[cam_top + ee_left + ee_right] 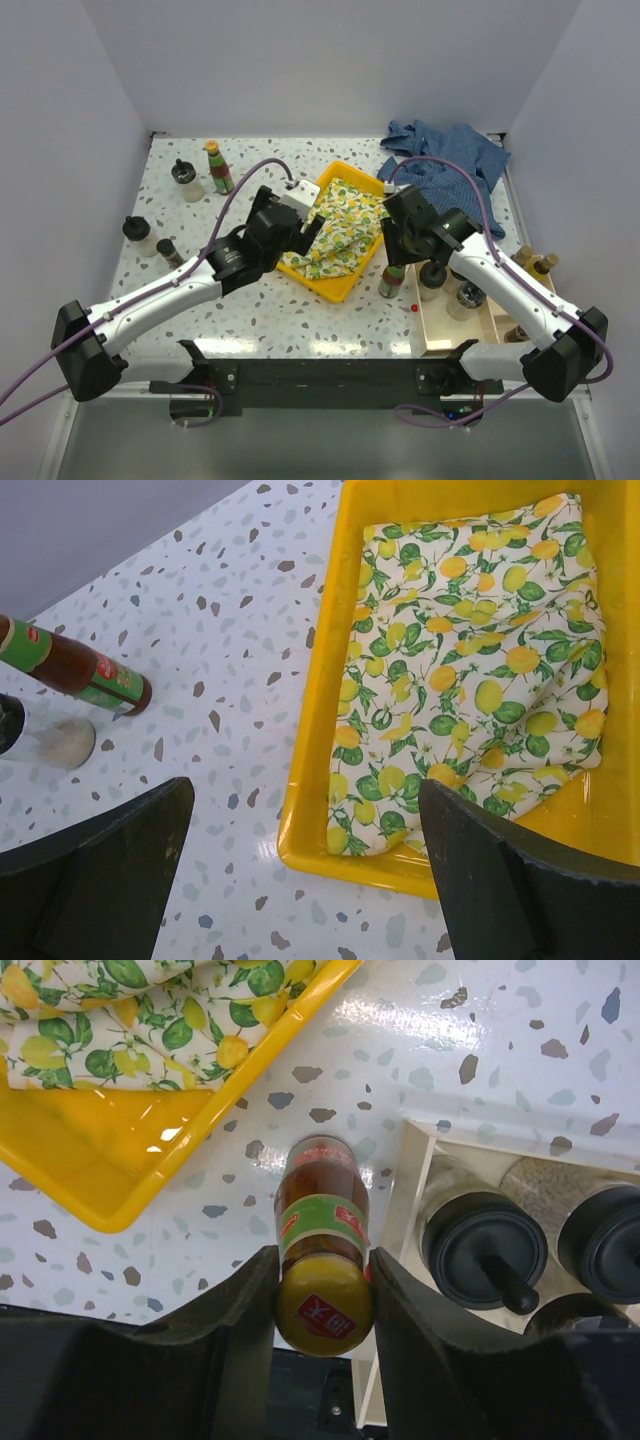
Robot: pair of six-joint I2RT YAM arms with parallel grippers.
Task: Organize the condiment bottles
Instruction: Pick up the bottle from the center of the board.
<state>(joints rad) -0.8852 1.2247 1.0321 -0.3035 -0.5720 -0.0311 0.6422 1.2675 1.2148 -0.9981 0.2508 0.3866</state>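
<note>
My right gripper [322,1295] is shut on the yellow cap of a slim amber bottle [322,1195] with a green and red label. It holds the bottle upright just left of the wooden tray [411,1188], which holds black-lidded jars [484,1250]. In the top view this bottle [391,281] stands between the yellow tray [327,283] and the wooden tray [437,321]. My left gripper [305,880] is open and empty above the yellow tray's corner [305,780]. A matching bottle [75,668] and a clear jar [50,742] stand to its left.
A lemon-print cloth [340,225] lies in the yellow tray. A blue cloth [445,155] is bunched at the back right. Two jars [140,235] and a small dark bottle [168,251] stand at the left. Amber bottles [532,262] stand in the right side of the wooden tray.
</note>
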